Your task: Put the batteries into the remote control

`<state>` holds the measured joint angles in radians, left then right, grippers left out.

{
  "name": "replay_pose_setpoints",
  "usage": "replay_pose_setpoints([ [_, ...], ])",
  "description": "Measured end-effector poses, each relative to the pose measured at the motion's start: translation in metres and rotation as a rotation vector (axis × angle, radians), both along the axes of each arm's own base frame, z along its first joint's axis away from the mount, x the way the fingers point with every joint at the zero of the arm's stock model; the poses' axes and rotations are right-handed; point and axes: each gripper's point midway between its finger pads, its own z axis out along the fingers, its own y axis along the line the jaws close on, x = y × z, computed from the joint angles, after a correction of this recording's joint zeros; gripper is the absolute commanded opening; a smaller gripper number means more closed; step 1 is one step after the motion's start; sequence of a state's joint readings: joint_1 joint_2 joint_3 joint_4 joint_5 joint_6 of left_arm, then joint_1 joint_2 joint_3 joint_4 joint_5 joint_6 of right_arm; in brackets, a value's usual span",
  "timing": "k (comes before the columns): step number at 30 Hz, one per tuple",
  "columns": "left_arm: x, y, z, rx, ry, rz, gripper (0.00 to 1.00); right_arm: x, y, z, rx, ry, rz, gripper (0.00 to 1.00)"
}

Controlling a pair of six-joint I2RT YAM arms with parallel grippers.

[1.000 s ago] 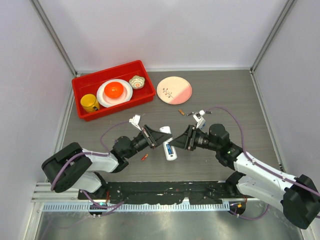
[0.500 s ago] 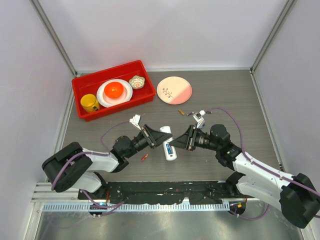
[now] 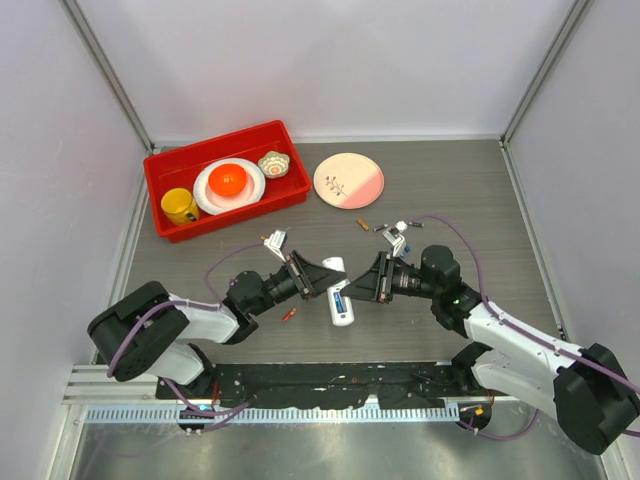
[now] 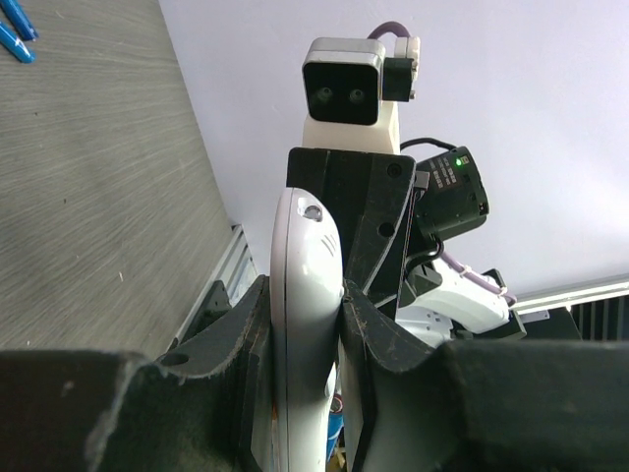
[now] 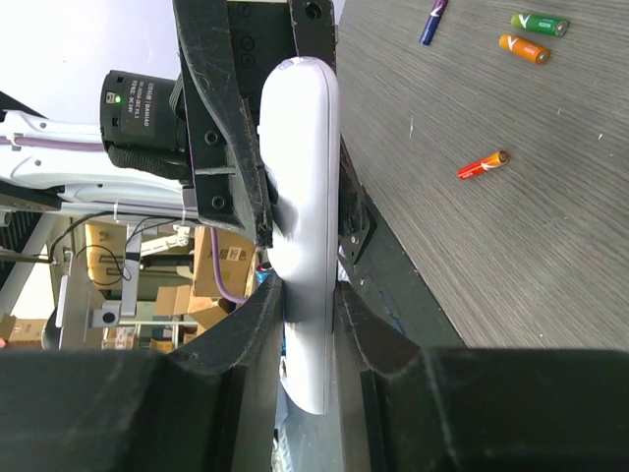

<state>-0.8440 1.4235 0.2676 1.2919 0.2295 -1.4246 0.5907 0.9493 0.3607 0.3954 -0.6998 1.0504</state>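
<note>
1. Two grippers share one load: the left gripper (image 3: 322, 272) and the right gripper (image 3: 366, 284) are both clenched on the remote control (image 3: 343, 313). They hold it between them at the centre of the table (image 3: 470, 200), closing in from 9 and 3 o'clock.
2. Both wrist views agree. Each shows the slim white body pinched edge-on between that arm's pads, with the other arm's fingers at its far end. The remote is held clear of the table.
3. One blue cell (image 3: 340, 299) shows in the upturned bay from above, so loading looks partly done.
4. Several batteries lie loose. An orange-red cell (image 3: 289, 314) sits at 8 o'clock of the remote, just beside the left arm. An orange cell (image 3: 362, 223) lies at 1 o'clock, near the pink-and-white plate (image 3: 348, 180). The right wrist view also shows a green cell (image 5: 539, 22) on the tabletop.
5. To do this step well, one gripper should stay firm on the long edges with the bay level and facing up. The other should release slowly so the remote does not twist or tip the seated cell out.
6. The freed arm should then take the nearest cell, probably the orange-red one, grip it across its middle, and lower it parallel to the empty slot.
</note>
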Motion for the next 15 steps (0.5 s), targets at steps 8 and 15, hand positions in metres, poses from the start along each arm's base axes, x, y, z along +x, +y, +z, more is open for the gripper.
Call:
replay_pose_setpoints([
  [8, -0.0049, -0.0015, -0.0032, 0.006, 0.010, -0.036, 0.34, -0.0046, -0.0015, -0.0020, -0.007, 0.018, 0.037, 0.01],
  [15, -0.0088, -0.0023, -0.0058, 0.013, 0.012, -0.065, 0.33, -0.0056, -0.0033, -0.0034, -0.016, 0.016, 0.050, 0.01],
])
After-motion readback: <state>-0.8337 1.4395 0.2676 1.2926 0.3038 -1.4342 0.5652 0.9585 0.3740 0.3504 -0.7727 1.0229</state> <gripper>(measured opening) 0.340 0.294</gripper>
